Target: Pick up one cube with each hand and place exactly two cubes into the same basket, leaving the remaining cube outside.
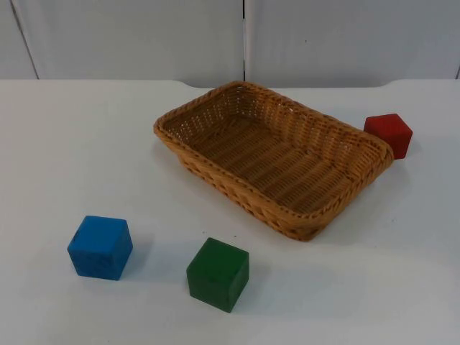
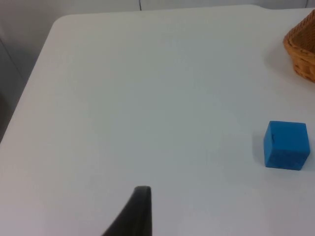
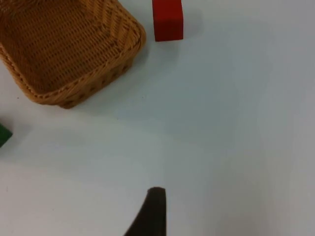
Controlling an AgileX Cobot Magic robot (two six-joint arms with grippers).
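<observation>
Resting outside woven basket (image 1: pixel 215 172): blue cube (image 1: pixel 100 246), green cube (image 1: pixel 218 274), red cube (image 1: pixel 389 134).

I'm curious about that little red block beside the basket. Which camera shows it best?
The top view: the red wooden cube shows three faces, sitting on the white table just past the woven wicker basket. The right wrist view catches it cut off at the picture edge. The left wrist view looks elsewhere.

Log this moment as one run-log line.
basket: empty | blue cube, green cube: on table in front of basket | red cube: against its far right corner | cubes placed: none | arms: waiting
</observation>
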